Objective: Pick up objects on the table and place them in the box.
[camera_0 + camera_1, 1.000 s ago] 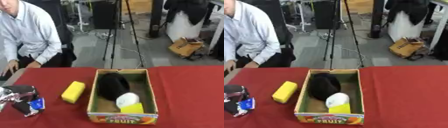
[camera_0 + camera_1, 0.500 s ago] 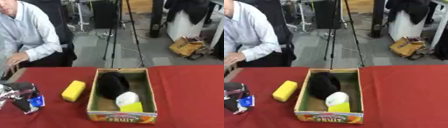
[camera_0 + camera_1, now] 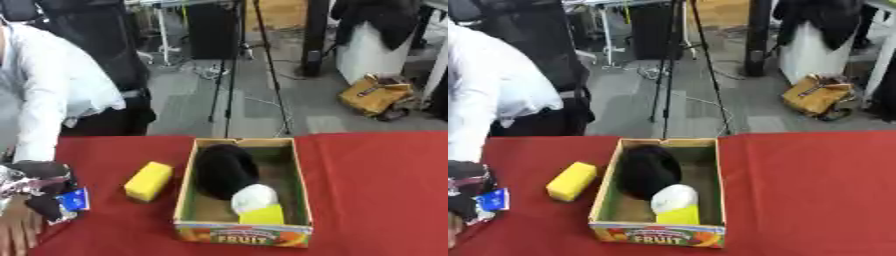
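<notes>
The yellow sponge (image 3: pixel 149 180) lies on the red table (image 3: pixel 376 190) just left of the box (image 3: pixel 244 235), which already holds a black thing (image 3: pixel 225 170), a white one and a yellow one. It looks light and soft, best pinched across its long sides. The left hand (image 3: pixel 45 192) sits at the table's left edge clamped on a blue-and-white packet (image 3: pixel 74 200); the right hand is out of sight

red tablecloth (image 3: pixel 385 190), black tripod (image 3: pixel 236 65) behind, tan bag (image 3: pixel 376 95) on grey floor (image 3: pixel 188 97)
</notes>
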